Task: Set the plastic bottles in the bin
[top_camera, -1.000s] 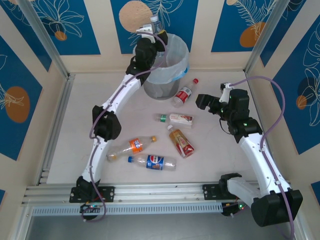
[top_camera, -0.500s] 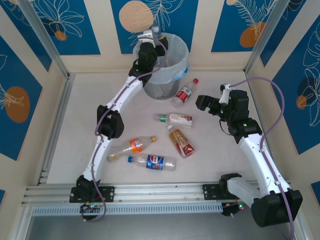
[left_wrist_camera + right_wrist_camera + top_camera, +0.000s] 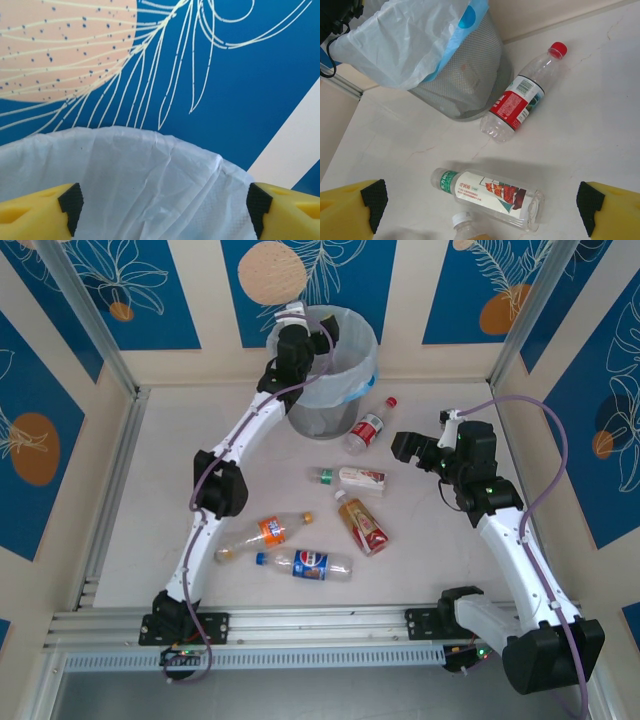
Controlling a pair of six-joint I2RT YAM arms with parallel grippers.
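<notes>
5 bottles (image 3: pixel 366 430) lie flat near upright bin (image 3: pixel 318 422).

Pale, marbled desk (image 3: pixel 150 490), with faint hairline cracks running across it. Behind the desk and along both its sides stand blue wall panels (image 3: pixel 95 290) with white leaf outlines and peach discs (image 3: pixel 272 272), split by cream stripes. At the desk's near edge runs an aluminium rail (image 3: pixel 320 625).

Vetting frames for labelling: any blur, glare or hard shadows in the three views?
Top external: sharp, evenly lit, only faint shadows on the table. Left wrist: bin liner and wall pattern crisp, no glare. Right wrist: red-capped bottle and green-capped bottle in focus, a soft shadow beside the latter, mild sheen on the plastic.
</notes>
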